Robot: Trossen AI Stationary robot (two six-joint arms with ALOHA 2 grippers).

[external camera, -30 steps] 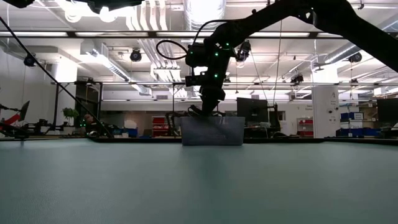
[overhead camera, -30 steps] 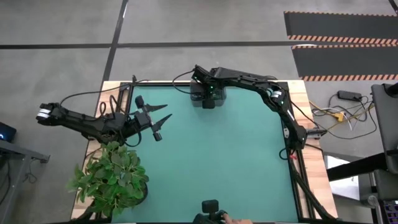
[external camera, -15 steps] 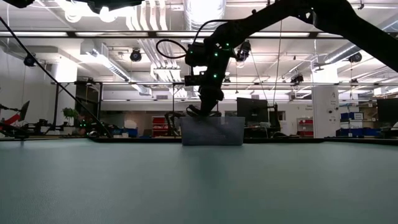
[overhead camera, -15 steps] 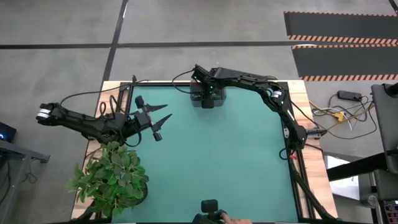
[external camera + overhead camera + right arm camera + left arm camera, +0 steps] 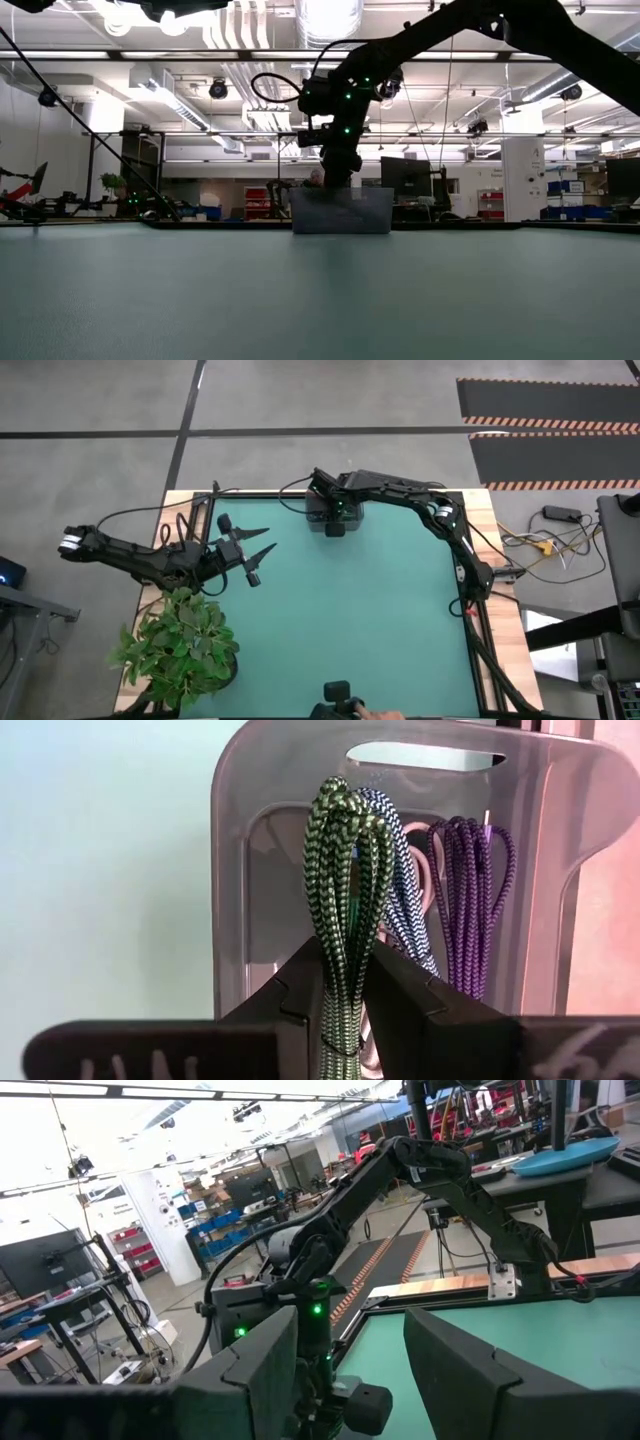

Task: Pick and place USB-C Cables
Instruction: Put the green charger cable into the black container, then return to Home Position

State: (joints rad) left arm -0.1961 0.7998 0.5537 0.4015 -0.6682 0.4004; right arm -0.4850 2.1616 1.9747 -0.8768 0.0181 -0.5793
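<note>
My right gripper (image 5: pixel 345 1010) is over the grey tray (image 5: pixel 330 523) at the table's far edge, pointing down into it, and is shut on the dark green cable bundle (image 5: pixel 345 870). Behind that bundle, inside the tray (image 5: pixel 420 750), lie the blue cable (image 5: pixel 405 900), the purple cable (image 5: pixel 470 890) and a white and pink loop (image 5: pixel 425 870). In the low view the gripper (image 5: pixel 340 175) dips to the tray's rim (image 5: pixel 340 190). My left gripper (image 5: pixel 270 540) is open above the table's left side, touching nothing. My right gripper pinches the green cable bundle between its two fingers (image 5: pixel 300 990), several strands together, at a part (image 5: pixel 345 970) toward one end. It comes from above, pointing down, fingers lying along the bundle. The looped end (image 5: pixel 345 800) reaches past the fingertips into the tray; whether it touches the floor is hidden.
A potted plant (image 5: pixel 180 645) stands at the table's near left corner, just beside my left arm. A camera (image 5: pixel 338 695) and a person's hand (image 5: pixel 375 712) show at the near edge. The green mat (image 5: pixel 360 620) spreads between the tray and the near edge.
My right wrist has turned and tipped a little over the tray while staying shut on the green bundle. The left arm has kept still.
</note>
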